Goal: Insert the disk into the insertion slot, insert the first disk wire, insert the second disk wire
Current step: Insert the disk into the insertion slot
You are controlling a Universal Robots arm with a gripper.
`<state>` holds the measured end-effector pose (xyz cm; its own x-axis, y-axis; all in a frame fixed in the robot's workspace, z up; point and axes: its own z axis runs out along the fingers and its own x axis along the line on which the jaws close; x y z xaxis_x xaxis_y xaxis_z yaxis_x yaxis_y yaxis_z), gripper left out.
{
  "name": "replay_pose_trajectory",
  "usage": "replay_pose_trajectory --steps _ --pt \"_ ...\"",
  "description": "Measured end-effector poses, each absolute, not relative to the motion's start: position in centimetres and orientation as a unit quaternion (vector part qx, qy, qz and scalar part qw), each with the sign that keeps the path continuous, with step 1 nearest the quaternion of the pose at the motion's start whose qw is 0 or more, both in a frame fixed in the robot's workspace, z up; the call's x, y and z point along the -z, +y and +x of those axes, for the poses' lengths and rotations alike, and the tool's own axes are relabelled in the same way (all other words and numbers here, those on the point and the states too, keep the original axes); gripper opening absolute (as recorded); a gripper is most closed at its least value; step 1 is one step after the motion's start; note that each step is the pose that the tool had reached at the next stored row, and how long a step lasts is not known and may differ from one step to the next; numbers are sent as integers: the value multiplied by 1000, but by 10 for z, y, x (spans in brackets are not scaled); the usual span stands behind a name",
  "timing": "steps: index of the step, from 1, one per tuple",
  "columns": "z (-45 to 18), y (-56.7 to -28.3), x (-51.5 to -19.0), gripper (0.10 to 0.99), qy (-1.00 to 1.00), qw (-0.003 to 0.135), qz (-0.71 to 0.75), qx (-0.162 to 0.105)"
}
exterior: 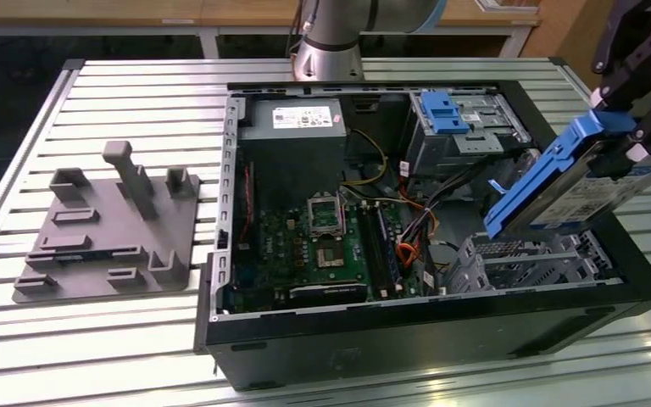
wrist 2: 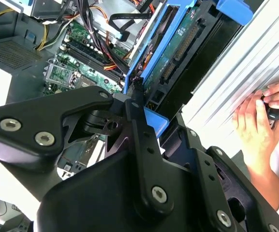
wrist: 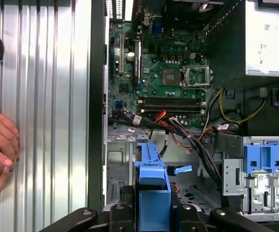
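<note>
Hand is clamped tight on the disk, gripping its blue frame. The disk hangs tilted just above the insertion slot, in the PC case corner at the exterior view's lower right, not in yet.

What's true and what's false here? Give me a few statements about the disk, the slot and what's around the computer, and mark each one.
1. The end effector is gripping the disk by its blue frame. True.
2. The disk is fully seated in the insertion slot. False: it hangs tilted above the slot, outside it.
3. The grey fixture plate lies inside the computer case. False: it lies on the table, to the exterior view's left of the case.
4. A person's hand rests on the slatted table beside the case. True.
5. The computer case is closed. False: its side is open and the motherboard shows.
</note>
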<state>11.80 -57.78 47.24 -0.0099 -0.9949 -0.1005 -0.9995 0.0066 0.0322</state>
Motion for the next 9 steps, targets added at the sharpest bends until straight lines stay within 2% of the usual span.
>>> replay_pose_trajectory --steps 9 --pt "118 -578 -466 361 709 24 -703 -47"
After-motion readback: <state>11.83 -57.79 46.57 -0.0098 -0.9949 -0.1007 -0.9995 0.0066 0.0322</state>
